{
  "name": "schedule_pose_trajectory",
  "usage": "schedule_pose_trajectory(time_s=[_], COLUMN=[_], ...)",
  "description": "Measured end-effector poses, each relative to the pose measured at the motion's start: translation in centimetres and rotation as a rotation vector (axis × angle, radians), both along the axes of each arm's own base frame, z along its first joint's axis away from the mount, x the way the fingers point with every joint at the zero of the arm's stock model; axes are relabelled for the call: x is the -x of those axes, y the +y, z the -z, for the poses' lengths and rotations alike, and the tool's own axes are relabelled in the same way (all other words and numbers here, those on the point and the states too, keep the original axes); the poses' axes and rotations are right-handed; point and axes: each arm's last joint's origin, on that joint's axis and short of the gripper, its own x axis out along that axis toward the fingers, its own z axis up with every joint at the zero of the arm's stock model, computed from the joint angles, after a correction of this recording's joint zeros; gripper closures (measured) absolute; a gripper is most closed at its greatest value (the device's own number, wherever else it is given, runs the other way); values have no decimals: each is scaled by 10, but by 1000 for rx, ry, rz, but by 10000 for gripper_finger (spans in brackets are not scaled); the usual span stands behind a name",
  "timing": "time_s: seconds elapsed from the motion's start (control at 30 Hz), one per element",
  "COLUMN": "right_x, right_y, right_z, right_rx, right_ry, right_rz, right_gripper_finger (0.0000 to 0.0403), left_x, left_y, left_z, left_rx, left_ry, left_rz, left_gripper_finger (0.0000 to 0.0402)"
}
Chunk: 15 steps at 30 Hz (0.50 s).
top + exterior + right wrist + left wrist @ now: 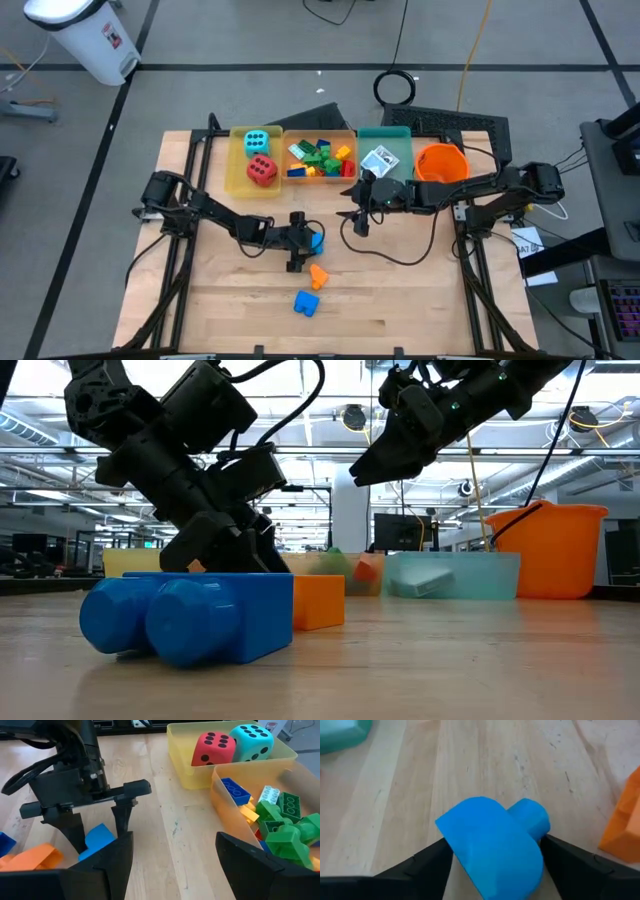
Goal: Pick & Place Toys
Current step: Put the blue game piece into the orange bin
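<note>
My left gripper [300, 248] is low over the middle of the table, closing on a small blue brick [492, 847], which also shows in the right wrist view [97, 839]. An orange brick [318, 275] and another blue brick [306, 303] lie flat on the table nearer the front edge. My right gripper [360, 220] hangs open and empty above the table, in front of the trays. A red die [262, 171] and a cyan die [256, 141] sit in the yellow tray [235, 160]. A card pack [379, 160] lies in the teal tray [398, 135]. My left gripper is closing on the blue brick with its two fingers, one on each opposite side [451, 845]. The fingers [120, 820] come from above, pointing down. A round stud [532, 817] points away from the gripper. I cannot tell whether the brick is clear of the table.
The orange tray [352, 135] holds several coloured bricks. An orange bucket [440, 162] stands at the back right. Bare wood lies at the table's front left and front right. A black cable [400, 250] loops over the table under the right arm.
</note>
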Motion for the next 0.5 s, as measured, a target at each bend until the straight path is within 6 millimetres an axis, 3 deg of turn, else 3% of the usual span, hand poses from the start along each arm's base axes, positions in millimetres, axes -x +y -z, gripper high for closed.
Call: schedule_pose_trajectory(time_s=[0.2, 0.5], right_x=[0, 0], right_y=[0, 0], right_z=[0, 0], right_rx=[0, 0], right_ry=[0, 0], right_rz=[0, 0], right_gripper_finger=[151, 151], left_x=[0, -2], left_y=[0, 3], left_z=[0, -2], left_rx=[9, -19], left_ry=[0, -38], left_rz=[-7, -50], left_gripper_finger=[172, 324])
